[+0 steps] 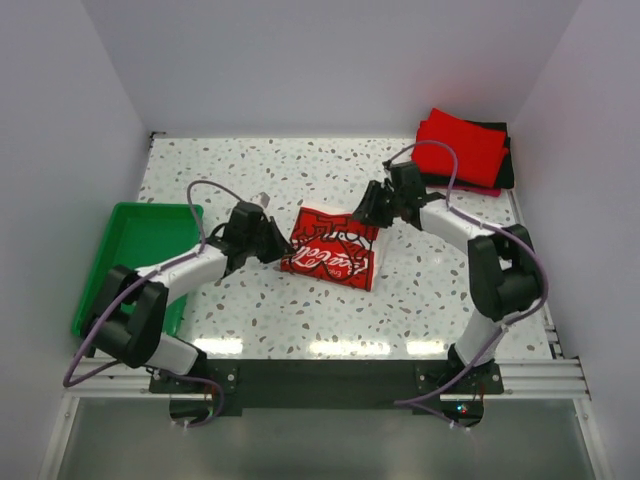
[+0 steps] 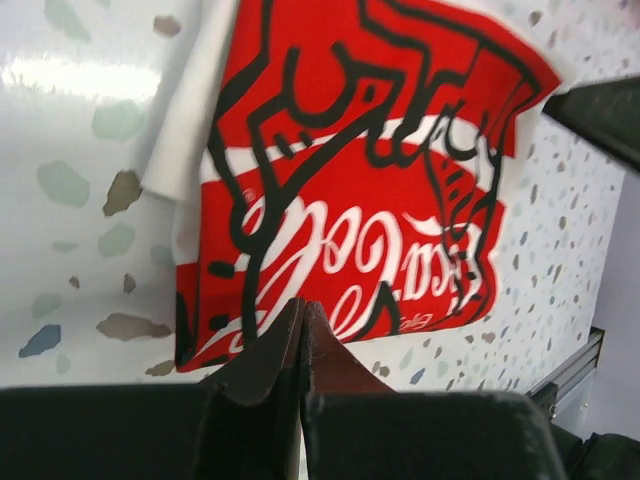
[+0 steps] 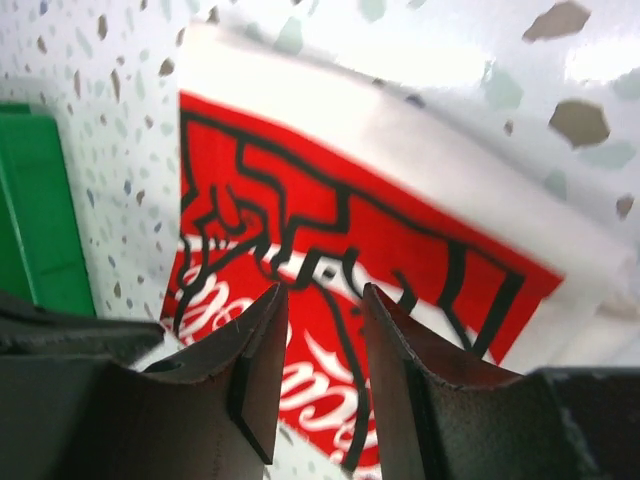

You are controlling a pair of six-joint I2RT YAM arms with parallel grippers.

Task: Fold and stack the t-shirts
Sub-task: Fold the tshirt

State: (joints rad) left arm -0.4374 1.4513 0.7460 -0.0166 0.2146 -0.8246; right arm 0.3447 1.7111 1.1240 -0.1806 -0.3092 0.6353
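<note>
Although both arms reach toward it, the white shirt (image 1: 330, 250) lies flat near the middle of the table (image 1: 300, 320), folded into a rough rectangle. Its soft cloth carries a large red print with white script and heavy black outlines, and a plain white band shows along its far edge. The tabletop is glossy white, flecked with grey and brown chips like terrazzo, and it mirrors the lights near its front edge.

The left gripper (image 2: 302, 318) sits at the shirt's left edge. Its dark, wedge-shaped fingers are pressed together tip to tip, right where the print ends. Whether any cloth is caught between them cannot be told.

The right gripper (image 3: 322, 300) hangs over the shirt's far right corner. Its two dark, matte fingers stand apart with a narrow gap, and the print shows through that gap with nothing pinched.

At the table's far right corner, a red shirt (image 1: 460, 150) lies folded on a black shirt (image 1: 505, 165). The black cloth peeks out along the right side and under the near edge of the red.

A green tray (image 1: 140, 240) of smooth plastic, rectangular with a raised rim, rests at the table's left edge beside the left arm.
</note>
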